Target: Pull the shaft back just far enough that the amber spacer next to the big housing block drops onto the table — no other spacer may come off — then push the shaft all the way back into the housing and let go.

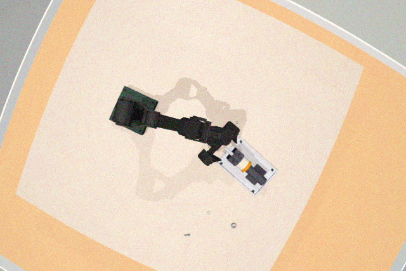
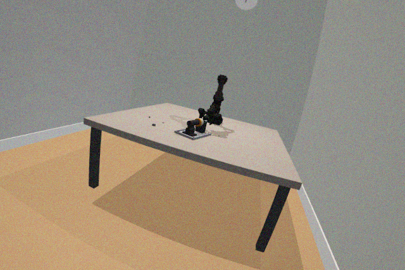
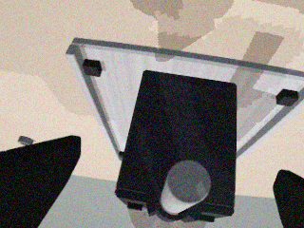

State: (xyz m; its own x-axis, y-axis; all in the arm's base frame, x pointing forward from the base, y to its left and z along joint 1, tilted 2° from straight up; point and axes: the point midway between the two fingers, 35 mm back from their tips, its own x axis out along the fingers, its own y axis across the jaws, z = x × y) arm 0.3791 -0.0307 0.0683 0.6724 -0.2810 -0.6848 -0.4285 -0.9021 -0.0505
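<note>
The amber spacer (image 1: 247, 167) (image 2: 200, 122) sits on the shaft line, against the big dark housing block (image 1: 255, 174). A cream spacer section (image 1: 242, 162) lies between it and the smaller dark block (image 1: 235, 157) (image 3: 190, 114). The pale grey shaft end (image 1: 228, 150) (image 3: 189, 182) sticks out of the smaller block towards the arm. My gripper (image 1: 228, 151) (image 2: 205, 119) (image 3: 178, 162) is open and empty, its fingers apart on either side of the shaft end, touching nothing that I can see. The spacers are hidden in the wrist view.
The housing stands on a light grey base tray (image 1: 237, 176) (image 2: 193, 138) (image 3: 114, 100) with a raised rim and small black corner pieces. A ring (image 1: 233, 223), a small screw (image 1: 186, 235) and a small round piece (image 1: 208, 212) lie on the table, away from the tray.
</note>
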